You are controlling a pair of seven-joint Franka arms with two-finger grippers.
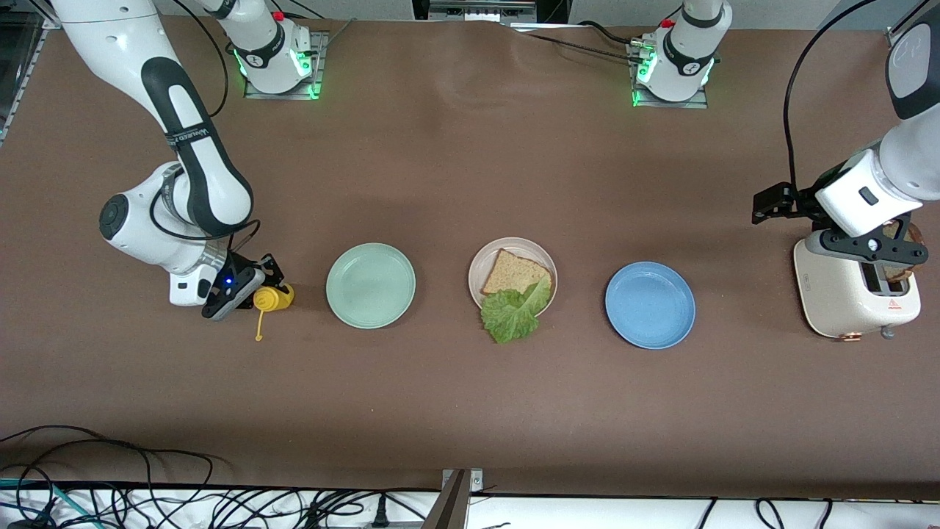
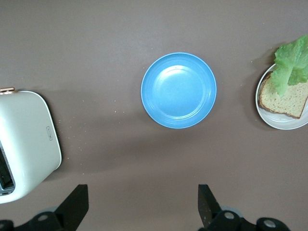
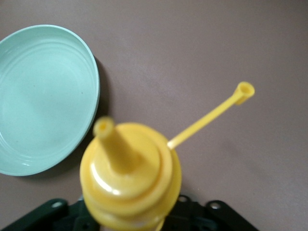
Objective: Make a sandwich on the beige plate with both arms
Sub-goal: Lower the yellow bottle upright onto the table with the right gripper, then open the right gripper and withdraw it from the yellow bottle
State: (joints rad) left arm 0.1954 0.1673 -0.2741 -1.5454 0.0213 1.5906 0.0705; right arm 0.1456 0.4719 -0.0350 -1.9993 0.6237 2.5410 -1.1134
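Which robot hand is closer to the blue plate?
Left. The left end effector is over the toaster, beside the blue plate. The right end effector holds the yellow bottle past the mint-green plate.

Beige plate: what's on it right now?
The beige plate holds one brown bread slice, with a lettuce leaf covering the slice's corner and hanging over the rim. What's under the leaf is hidden. No second slice there.

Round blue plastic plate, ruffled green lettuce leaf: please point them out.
Round blue plastic plate (image 2: pixel 178 90), left wrist view, on its centre.
Ruffled green lettuce leaf (image 1: pixel 510 314), front view, on its middle.
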